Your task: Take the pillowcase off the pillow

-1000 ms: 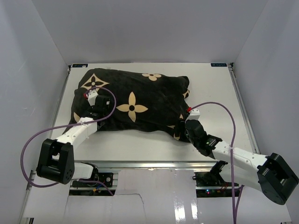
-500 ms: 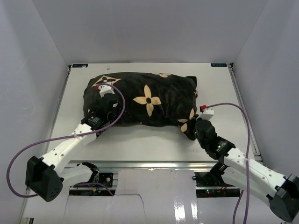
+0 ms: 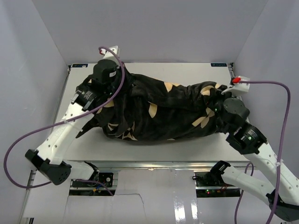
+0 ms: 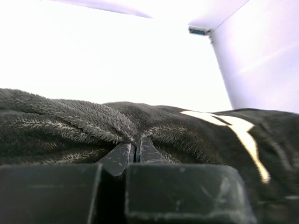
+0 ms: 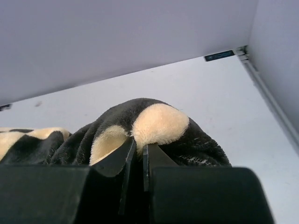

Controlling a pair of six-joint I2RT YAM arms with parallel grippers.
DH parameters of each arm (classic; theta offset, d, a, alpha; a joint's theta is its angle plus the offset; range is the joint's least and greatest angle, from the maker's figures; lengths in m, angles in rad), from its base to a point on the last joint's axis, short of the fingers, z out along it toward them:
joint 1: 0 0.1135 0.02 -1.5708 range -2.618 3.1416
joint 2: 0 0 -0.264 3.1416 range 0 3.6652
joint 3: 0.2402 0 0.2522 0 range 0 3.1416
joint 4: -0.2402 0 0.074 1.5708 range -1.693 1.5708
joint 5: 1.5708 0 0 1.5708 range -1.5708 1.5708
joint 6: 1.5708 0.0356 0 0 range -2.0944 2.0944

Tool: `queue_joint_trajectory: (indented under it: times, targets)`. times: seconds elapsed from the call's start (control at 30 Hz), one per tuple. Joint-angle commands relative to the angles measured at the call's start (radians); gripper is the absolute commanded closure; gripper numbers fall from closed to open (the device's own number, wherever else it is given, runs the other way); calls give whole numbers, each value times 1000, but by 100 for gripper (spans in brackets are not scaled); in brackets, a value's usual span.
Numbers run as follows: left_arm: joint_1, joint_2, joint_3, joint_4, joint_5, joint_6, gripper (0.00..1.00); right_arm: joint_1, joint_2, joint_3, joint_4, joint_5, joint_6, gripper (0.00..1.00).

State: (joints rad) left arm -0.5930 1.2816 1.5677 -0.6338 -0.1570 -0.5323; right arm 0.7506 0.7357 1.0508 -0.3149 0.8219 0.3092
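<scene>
The pillowcase (image 3: 163, 114), black plush with tan flower motifs, hangs bunched and stretched across the table between both arms. The pillow is hidden; no white cushion shows. My left gripper (image 3: 122, 88) sits at the cover's back edge, in from its left end. In the left wrist view that left gripper (image 4: 134, 147) is shut, with a fold of the pillowcase (image 4: 84, 126) pinched at its tips. My right gripper (image 3: 218, 108) holds the right end. In the right wrist view the right gripper (image 5: 138, 147) is shut on a raised fold of the pillowcase (image 5: 159, 123), black with tan.
The white table (image 3: 154, 147) is boxed in by pale walls on the left (image 3: 32, 70), back and right. Purple cables (image 3: 18, 144) loop off both wrists. A metal rail (image 3: 149, 164) runs along the near edge.
Both grippers have shut on the pillowcase and moved up and toward the back, lifting it. The cover went from a plump flat shape to a lifted, stretched, wrinkled one.
</scene>
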Motion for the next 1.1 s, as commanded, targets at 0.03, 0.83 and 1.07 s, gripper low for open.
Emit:
queue_joint_trajectory:
  times: [0.03,0.83,1.07]
  targets:
    - [12,166,63,-12,-42,38,84,-17,191,28,8,102,-70,92]
    - [52,-70,-217,-162,-349,17,6,-458,433,18,183,-467,-120,74]
    - [65,-25,-357,-81,-369,-28,5,-458,383,74,74,-536,-127,11]
